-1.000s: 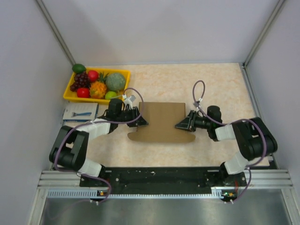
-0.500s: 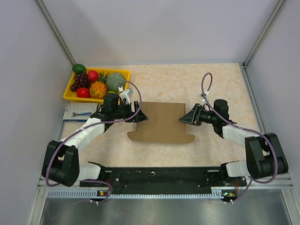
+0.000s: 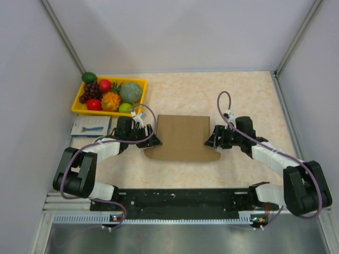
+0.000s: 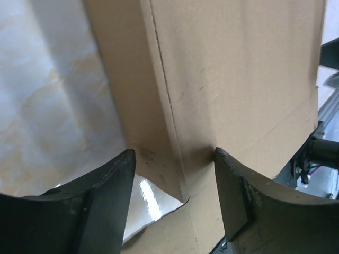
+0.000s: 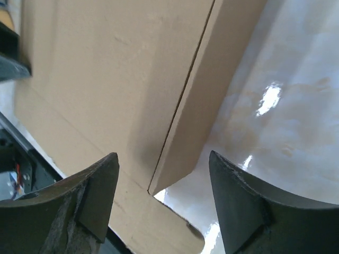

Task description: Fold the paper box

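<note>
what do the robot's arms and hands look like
The left arm and right arm alternate white link shells with bulky black joints. A thin purple-grey cable loops loosely off each wrist. The left hand and right hand are all black; the wrist views show two broad, curved matte fingers with scuffed edges. No markings show.

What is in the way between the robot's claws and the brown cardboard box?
Nothing visible. The left gripper and right gripper are both open, right up against the two side edges of the paper box.
</note>
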Controlling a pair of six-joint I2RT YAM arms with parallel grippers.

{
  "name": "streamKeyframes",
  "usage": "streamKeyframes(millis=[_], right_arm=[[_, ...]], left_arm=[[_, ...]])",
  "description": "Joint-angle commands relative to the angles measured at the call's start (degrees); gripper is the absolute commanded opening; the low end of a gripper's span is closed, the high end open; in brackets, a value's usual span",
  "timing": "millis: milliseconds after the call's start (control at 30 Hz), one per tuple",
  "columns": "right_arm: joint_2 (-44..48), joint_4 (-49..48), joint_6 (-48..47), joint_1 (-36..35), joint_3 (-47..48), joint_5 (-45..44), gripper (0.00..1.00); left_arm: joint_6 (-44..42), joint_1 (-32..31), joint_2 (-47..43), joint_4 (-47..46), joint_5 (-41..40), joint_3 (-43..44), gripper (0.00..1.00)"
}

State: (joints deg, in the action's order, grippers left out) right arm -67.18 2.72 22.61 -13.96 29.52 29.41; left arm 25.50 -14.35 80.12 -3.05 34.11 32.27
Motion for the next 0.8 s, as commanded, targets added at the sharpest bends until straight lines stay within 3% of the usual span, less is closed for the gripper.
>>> streamKeyframes(millis=[0, 300, 400, 467, 600, 633, 733, 767], right_arm=[[-6.55, -4.22, -0.03, -3.01, 2.82, -1.55, 0.63], [-7.01, -2.82, 14.81, -4.76, 5.11, 7.77, 0.47], [-4.82, 2.88, 15.71, -4.68, 7.22, 8.65, 0.47], [-3.84, 5.53, 13.44, -4.76, 8.79, 7.86, 0.49], [-2.61, 16.68, -0.68, -5.38, 12.04, -5.47, 0.61], [-2.09, 21.23, -2.64, -6.60, 13.19, -12.90, 0.63], [1.15, 24.69, -6.96, -15.46, 16.44, -24.71, 0.72], [1.95, 25.14, -8.71, -20.01, 17.32, -27.36, 0.74]], left_arm=[[1.75, 0.11, 3.47, -7.59, 3.32, 2.18, 0.64], [10.17, 0.02, -2.06, -10.74, 11.68, -1.59, 0.63], [11.77, 0.02, -7.07, -10.14, 13.52, -2.56, 0.66], [9.76, 0.02, -10.58, -4.98, 11.52, -1.87, 0.73], [4.66, 0.11, -12.62, 2.08, 7.12, -1.77, 0.79], [4.65, 0.11, -13.49, 2.52, 6.68, -2.12, 0.79], [5.00, 0.20, -17.95, 2.78, 1.68, -4.32, 0.83], [4.74, 0.11, -19.11, 7.05, -0.42, -4.15, 0.85]])
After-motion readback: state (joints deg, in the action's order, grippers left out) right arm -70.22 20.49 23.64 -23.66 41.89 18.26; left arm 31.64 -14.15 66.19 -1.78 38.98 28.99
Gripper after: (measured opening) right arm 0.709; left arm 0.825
